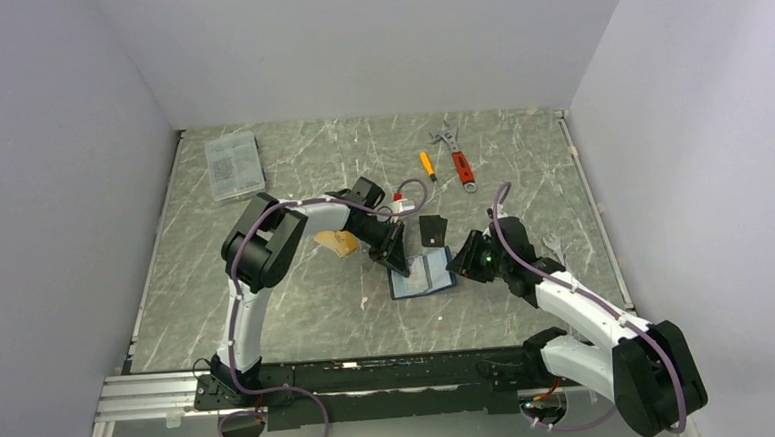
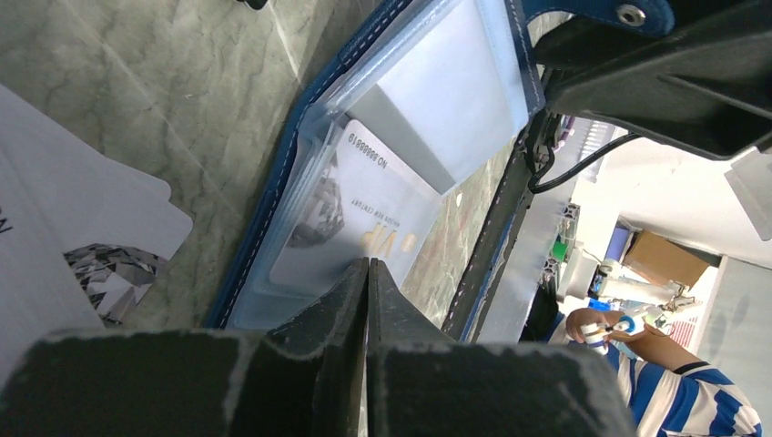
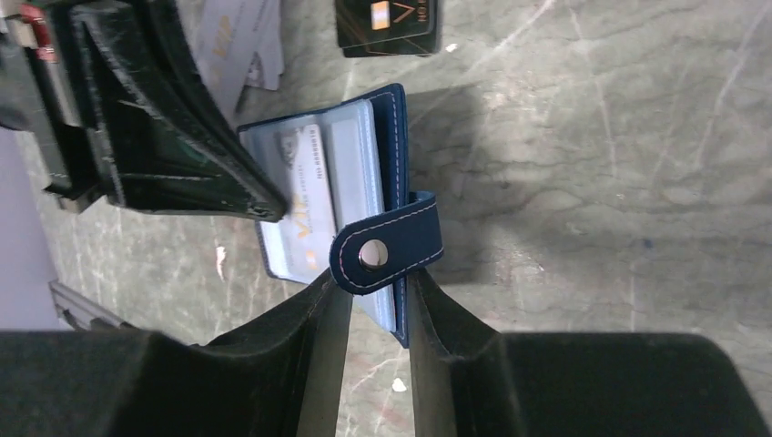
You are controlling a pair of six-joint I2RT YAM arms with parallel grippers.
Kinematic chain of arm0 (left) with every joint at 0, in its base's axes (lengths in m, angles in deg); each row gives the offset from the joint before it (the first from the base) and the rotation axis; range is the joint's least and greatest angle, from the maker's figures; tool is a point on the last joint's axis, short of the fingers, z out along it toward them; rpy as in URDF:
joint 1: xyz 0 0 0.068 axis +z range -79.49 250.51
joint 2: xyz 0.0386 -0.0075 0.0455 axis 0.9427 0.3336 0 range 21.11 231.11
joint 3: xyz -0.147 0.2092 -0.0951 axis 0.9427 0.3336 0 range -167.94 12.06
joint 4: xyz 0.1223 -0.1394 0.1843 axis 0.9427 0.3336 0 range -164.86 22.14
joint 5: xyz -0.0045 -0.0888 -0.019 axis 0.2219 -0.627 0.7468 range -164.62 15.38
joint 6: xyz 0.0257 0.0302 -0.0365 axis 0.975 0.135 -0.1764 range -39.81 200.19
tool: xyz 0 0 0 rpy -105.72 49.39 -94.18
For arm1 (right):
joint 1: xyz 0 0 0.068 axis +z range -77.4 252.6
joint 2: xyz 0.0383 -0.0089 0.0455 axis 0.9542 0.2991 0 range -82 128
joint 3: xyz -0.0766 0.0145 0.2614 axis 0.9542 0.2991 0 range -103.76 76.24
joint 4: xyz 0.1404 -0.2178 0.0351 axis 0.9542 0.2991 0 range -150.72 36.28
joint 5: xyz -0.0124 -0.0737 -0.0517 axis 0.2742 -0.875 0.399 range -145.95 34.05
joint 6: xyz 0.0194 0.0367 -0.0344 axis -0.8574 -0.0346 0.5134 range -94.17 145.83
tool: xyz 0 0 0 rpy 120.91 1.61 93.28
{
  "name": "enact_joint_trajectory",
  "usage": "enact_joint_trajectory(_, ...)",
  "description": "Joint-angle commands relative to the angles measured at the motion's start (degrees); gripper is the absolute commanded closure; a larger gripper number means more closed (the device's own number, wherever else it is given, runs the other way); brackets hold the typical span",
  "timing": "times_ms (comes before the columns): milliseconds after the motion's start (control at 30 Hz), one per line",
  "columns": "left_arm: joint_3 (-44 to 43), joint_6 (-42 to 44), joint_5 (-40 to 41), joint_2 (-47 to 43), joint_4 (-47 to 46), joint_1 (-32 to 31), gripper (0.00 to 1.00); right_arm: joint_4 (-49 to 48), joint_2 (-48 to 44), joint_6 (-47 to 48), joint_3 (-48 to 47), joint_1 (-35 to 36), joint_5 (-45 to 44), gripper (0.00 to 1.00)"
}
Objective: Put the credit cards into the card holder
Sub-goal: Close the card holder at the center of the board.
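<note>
I can see a clear compartment box (image 1: 233, 164) at the far left of the marbled table (image 1: 298, 313). Further right lie a small orange screwdriver (image 1: 427, 165) and, near it, a red-handled wrench (image 1: 458, 159).

One card holder (image 1: 421, 274), one black card (image 1: 432, 230), one orange-gold card (image 1: 343, 243), at least two silvery cards (image 2: 100, 209); single box (image 1: 233, 164), wrench (image 1: 455, 153), screwdriver (image 1: 427, 164)

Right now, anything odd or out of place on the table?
Nothing damaged or spilled. One silvery card sits in the card holder; a black card and an orange card lie loose outside it.
</note>
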Motion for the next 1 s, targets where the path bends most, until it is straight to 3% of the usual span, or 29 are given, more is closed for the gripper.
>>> enact_joint_trajectory(0, -1.19, 0.08, -0.68, -0.97, -1.63, -0.63, 0.91, -4.41, -2.06, -0.44, -1.82, 0.2, 3.62, 0.69)
enact_joint_trajectory(367, -1.61, -1.12, -4.21, -2.85, -3.99, -0.66, 0.93, -10.73, 1.63, 0.12, -3.96, 2.45, 10.75, 0.64)
enact_joint_trajectory(633, 0.54, -4.8, -10.33, -4.54, -9.58, -0.19, 0.94, -9.49, 8.78, 3.38, -10.33, 7.9, 10.76, 0.6)
enact_joint_trajectory(867, 0.77, -3.34, -12.79, -5.29, -8.53, 3.89, 0.94, -5.03, 11.23, 5.02, -13.76, 9.49, 8.83, 0.58)
enact_joint_trajectory(967, -1.95, 2.73, -12.57, -5.22, -0.03, 6.1, 0.94, 1.24, 9.17, 6.43, -14.66, 9.0, 3.98, 0.42)
